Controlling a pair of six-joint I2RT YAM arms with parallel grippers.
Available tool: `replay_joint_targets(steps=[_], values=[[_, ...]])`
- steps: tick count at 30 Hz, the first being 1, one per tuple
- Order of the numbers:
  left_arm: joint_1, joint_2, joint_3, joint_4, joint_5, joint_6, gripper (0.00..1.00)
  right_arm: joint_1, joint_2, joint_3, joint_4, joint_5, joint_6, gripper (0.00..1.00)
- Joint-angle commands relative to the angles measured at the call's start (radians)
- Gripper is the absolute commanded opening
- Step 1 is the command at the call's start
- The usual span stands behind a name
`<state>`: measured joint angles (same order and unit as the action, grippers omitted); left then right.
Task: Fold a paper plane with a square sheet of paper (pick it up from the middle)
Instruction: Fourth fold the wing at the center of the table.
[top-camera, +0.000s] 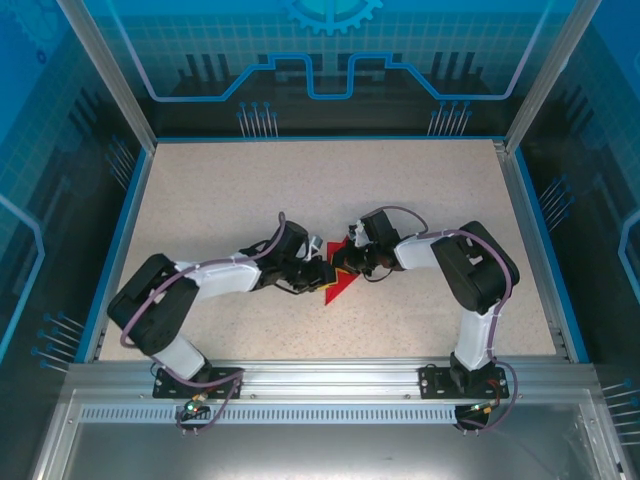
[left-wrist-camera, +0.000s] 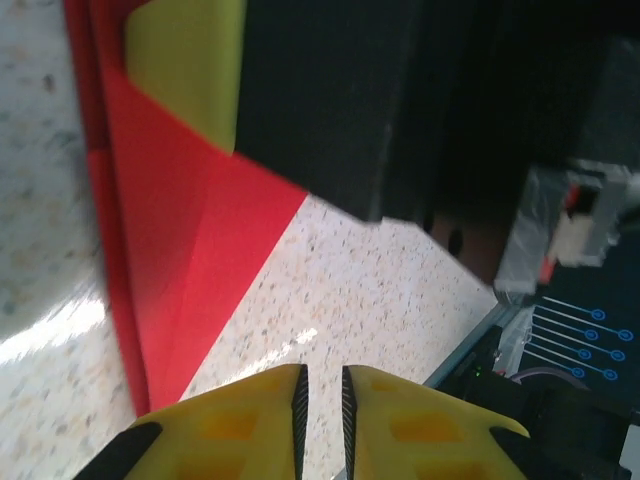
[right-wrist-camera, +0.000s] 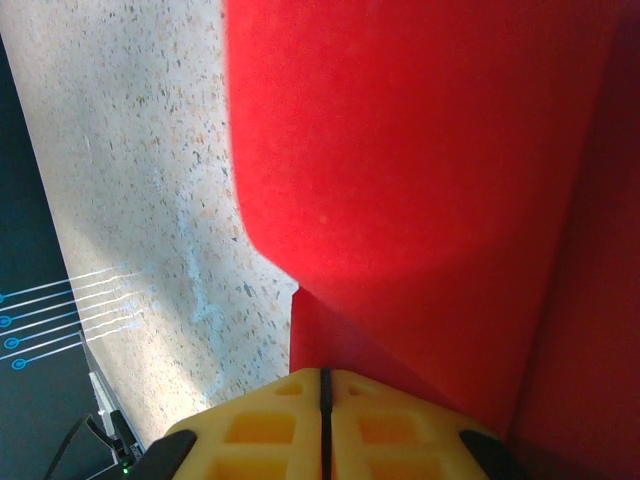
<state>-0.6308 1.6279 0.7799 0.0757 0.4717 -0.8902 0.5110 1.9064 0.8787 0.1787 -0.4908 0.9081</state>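
At table centre, creased red paper (top-camera: 340, 283) under both tools: right tool (right-wrist-camera: 322, 420) closed, left tool (left-wrist-camera: 320, 405) slightly parted.

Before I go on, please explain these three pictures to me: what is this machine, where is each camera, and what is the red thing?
The machine is two robot arms bolted side by side at the near edge of a speckled table. One picture comes from a fixed camera above and behind them; it shows both arms reaching toward the middle. The other two come from a small camera on each wrist, so the yellow shapes at the bottom are that arm's own fingers.

The red thing is the square sheet of paper, already creased into a pointed wedge lying on the table. The right gripper is shut, with its tips at the paper's edge; whether it pinches the paper I cannot tell. The left gripper has a narrow gap between its fingers and holds nothing there.
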Motion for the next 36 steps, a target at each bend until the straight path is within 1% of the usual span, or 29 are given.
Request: replay_joint_targets(steps=[1,7,17,21,24,26,28,30,32,36], values=[[0.008,0.066,0.033,0.048,0.041,-0.018,0.19,0.029,0.099,-0.049,-0.117,0.088,-0.027,0.09],[0.01,0.132,0.012,0.06,0.034,-0.006,0.18,0.029,0.103,-0.048,-0.114,0.086,-0.027,0.09],[0.01,0.136,-0.09,0.132,0.04,-0.041,0.18,0.029,0.102,-0.052,-0.117,0.09,-0.027,0.09],[0.011,0.159,-0.122,0.172,0.071,-0.063,0.19,0.028,0.105,-0.053,-0.12,0.092,-0.029,0.09],[0.01,0.171,-0.145,0.174,0.085,-0.085,0.19,0.029,0.105,-0.051,-0.127,0.095,-0.03,0.09],[0.007,0.156,-0.172,0.156,0.082,-0.086,0.19,0.029,0.103,-0.051,-0.129,0.097,-0.032,0.09],[0.007,0.132,-0.185,0.094,0.065,-0.065,0.19,0.028,0.103,-0.05,-0.132,0.1,-0.031,0.09],[0.006,0.122,-0.177,0.024,0.066,-0.027,0.19,0.029,0.105,-0.051,-0.131,0.1,-0.03,0.09],[-0.001,0.106,-0.185,0.006,0.07,-0.013,0.19,0.028,0.107,-0.049,-0.132,0.1,-0.03,0.09],[-0.01,0.093,-0.153,-0.1,0.062,0.046,0.2,0.029,0.103,-0.053,-0.134,0.104,-0.028,0.09]])
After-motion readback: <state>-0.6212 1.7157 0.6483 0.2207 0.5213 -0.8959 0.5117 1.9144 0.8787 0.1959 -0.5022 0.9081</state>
